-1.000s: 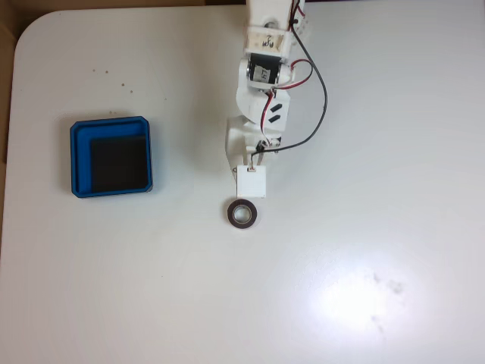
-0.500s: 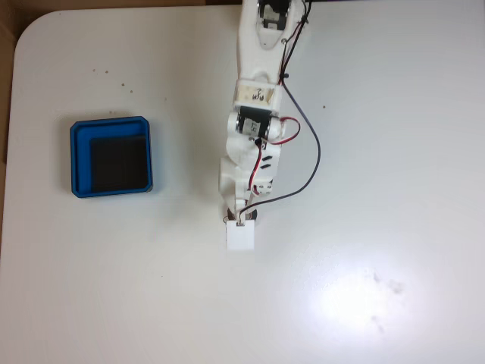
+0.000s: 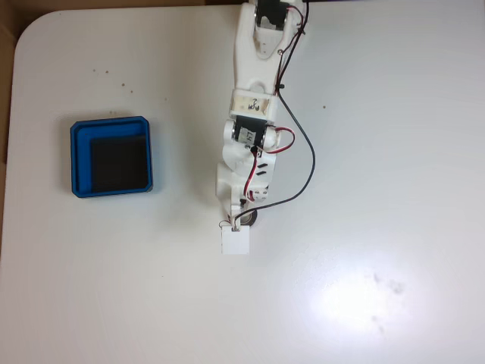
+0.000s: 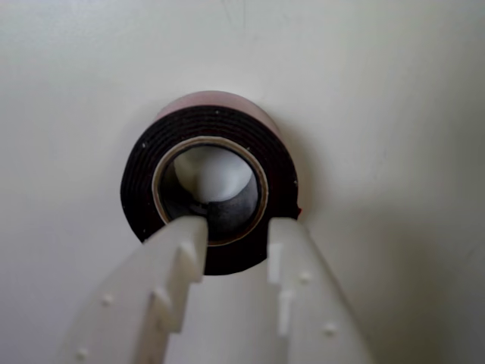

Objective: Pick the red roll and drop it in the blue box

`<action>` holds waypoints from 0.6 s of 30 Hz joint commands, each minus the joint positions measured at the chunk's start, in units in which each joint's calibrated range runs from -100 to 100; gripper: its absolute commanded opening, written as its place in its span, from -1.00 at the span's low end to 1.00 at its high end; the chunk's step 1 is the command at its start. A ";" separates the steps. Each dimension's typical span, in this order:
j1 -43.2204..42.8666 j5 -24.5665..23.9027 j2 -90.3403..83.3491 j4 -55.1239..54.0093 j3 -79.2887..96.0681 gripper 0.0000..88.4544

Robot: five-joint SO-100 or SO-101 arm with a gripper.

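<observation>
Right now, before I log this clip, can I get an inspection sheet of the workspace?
Surface: white table, a few small specks and glare.
Job's things: red roll lying flat, mostly hidden under the arm in the fixed view; blue box left of the arm there, nothing in it.
Clutter: nothing seen.
Gripper: closed, fingers over the roll's near edge; contact cannot be told.
Cables: red and black wires looping beside the arm.
Surroundings: brown strip past the table's edge.

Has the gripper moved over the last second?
Yes. In the fixed view the gripper has travelled down the picture, away from the table's top edge, and now sits over the roll.
</observation>
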 commanded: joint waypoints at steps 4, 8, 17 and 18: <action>-0.70 -0.23 1.21 0.27 -3.96 -0.92; -1.28 -0.23 1.30 0.27 -3.96 -0.82; -1.28 -1.02 1.47 0.35 -3.87 -0.58; -1.28 -1.02 1.47 0.35 -3.78 -0.58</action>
